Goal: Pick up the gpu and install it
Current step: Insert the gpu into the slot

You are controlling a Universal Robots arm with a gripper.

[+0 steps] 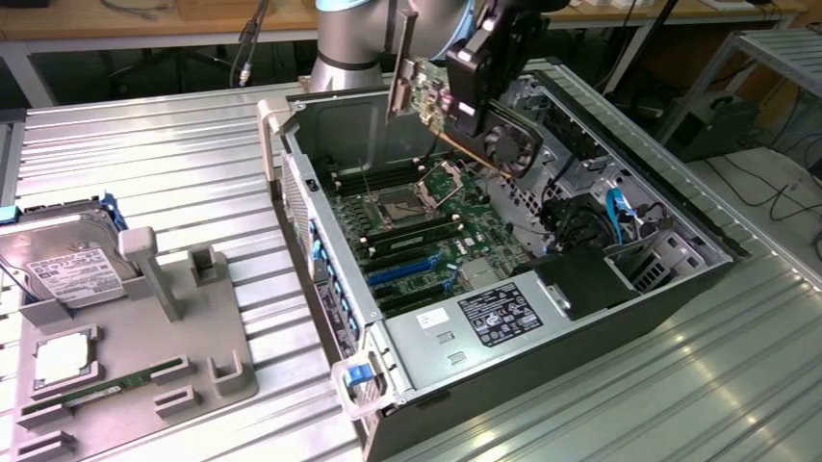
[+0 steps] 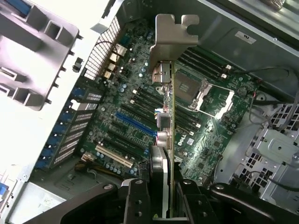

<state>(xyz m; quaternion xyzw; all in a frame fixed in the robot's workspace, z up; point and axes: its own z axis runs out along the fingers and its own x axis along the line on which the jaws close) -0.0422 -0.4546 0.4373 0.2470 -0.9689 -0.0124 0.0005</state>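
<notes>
Exterior view: the arm's black gripper (image 1: 475,111) hangs over the open black-and-silver computer case (image 1: 700,226), which lies on its side on the ribbed metal table (image 1: 167,154). The jaws are closed onto the gpu (image 1: 430,94), a flat green circuit card with a black round fan and a silver metal end bracket. The card is in the air, tilted, above the far end of the green motherboard (image 1: 430,236) (no contact with any slot that I can see). At the exterior view's left, a grey plastic holder (image 1: 206,337) carries a silver hard drive with white label (image 1: 64,269) and a narrow green memory stick (image 1: 122,380), both well apart from the case.

Wrist view: the gpu (image 2: 171,107) is seen edge-on, bracket end away from the camera, clamped between the two black fingers (image 2: 138,200). The gripper (image 2: 163,205) is drawn in tight on the card. Beyond the card lies the motherboard (image 2: 135,107), with its long blue slot (image 2: 135,123) and open processor socket (image 2: 205,93) on either side of the card's line.
</notes>
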